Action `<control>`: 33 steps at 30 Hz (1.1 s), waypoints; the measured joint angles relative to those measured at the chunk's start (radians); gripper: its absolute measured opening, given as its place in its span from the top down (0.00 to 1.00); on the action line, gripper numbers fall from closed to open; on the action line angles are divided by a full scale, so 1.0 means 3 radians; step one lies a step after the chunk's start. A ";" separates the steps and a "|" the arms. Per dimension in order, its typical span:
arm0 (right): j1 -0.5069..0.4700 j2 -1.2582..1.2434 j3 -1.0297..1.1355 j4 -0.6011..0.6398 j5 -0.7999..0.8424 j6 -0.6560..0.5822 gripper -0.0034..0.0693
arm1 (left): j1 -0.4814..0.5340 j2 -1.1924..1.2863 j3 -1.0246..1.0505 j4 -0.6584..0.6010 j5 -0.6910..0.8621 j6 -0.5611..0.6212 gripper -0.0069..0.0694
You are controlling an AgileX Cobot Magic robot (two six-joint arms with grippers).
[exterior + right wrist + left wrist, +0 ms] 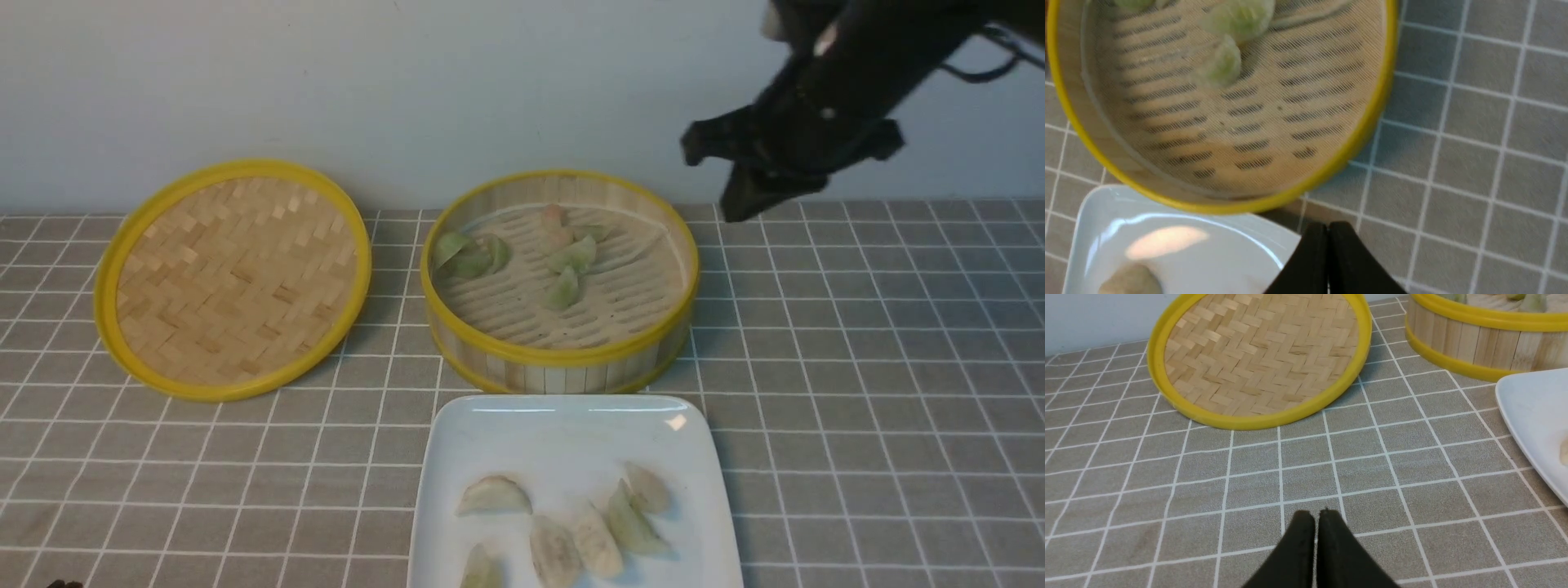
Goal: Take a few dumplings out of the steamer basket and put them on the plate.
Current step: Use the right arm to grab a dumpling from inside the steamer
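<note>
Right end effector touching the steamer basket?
Apart. Front view shows the right end effector beyond the steamer basket's right rim, with a strip of tablecloth visible between them.

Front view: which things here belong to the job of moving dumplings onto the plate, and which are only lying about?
For the job: green dumplings; whitish-beige dumplings on the plate; steamer basket; plate.

Only lying about: woven lid; pinkish dumpling in the basket.

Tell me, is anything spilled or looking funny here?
Nothing spilled: all dumplings sit in the steamer basket or on the plate. Only the woven lid looks askew, seemingly tipped up against the wall.
</note>
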 joint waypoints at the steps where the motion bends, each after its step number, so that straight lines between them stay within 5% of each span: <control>1: 0.0075 0.0150 -0.0146 -0.0012 0.0009 0.0016 0.96 | 0.0000 0.0000 0.0000 0.0000 0.0000 0.0000 0.92; 9: 0.0444 0.1038 -0.1128 -0.0118 0.0022 0.0048 0.87 | 0.0000 0.0000 0.0000 0.0000 0.0000 0.0000 0.92; 23: 0.0486 0.1912 -0.1742 -0.0504 0.0022 0.0226 0.30 | 0.0000 0.0000 0.0000 0.0000 0.0000 0.0000 0.92; 29: 0.0495 0.1981 -0.1754 -0.0419 -0.0011 0.0239 0.27 | 0.0000 0.0000 0.0000 0.0000 0.0000 0.0000 0.92; 33: 0.0495 0.1985 -0.1754 -0.0359 -0.0014 0.0239 0.40 | 0.0000 0.0000 0.0000 0.0000 0.0000 0.0000 0.92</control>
